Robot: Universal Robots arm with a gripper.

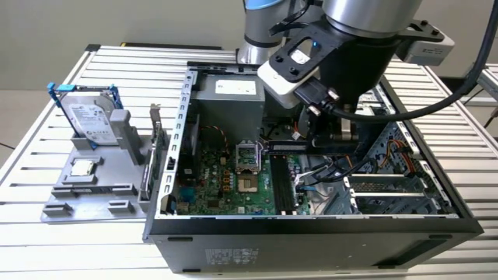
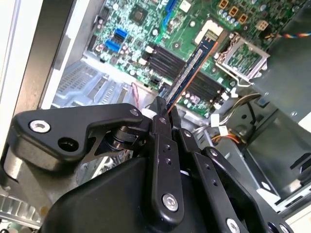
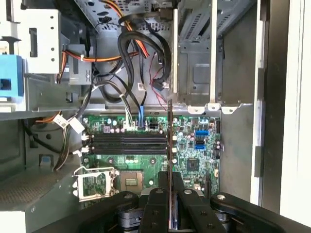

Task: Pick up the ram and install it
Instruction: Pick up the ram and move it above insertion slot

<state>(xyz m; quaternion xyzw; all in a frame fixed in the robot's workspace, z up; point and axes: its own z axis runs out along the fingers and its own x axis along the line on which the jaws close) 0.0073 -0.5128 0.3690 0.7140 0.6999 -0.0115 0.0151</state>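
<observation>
While the black gripper (image 2: 167,111) hangs inside the open computer case (image 1: 311,233), its two fingers are clamped together on one end of the ram (image 2: 192,65). In the second wrist view this is a thin bluish stick with dark chips reaching out from the fingertips toward the board. The first wrist view shows the stick edge-on, as a narrow upright line rising from between the fingers. Beyond it lies the green motherboard (image 3: 194,155), where the long black memory slots (image 3: 129,144) run crosswise to the held stick. The stick's far end does not touch the board. Just beside the slots sits the processor socket (image 3: 95,183) with its metal frame. Farther in, a bundle of black, orange and blue cables (image 3: 141,53) loops past the metal drive bays. Outside the case, toward the exterior view's left, a grey holder (image 1: 101,192) on the slatted table (image 1: 78,251) carries a silver hard drive (image 1: 90,119) with blue brackets and a small square processor chip (image 1: 81,168).
</observation>
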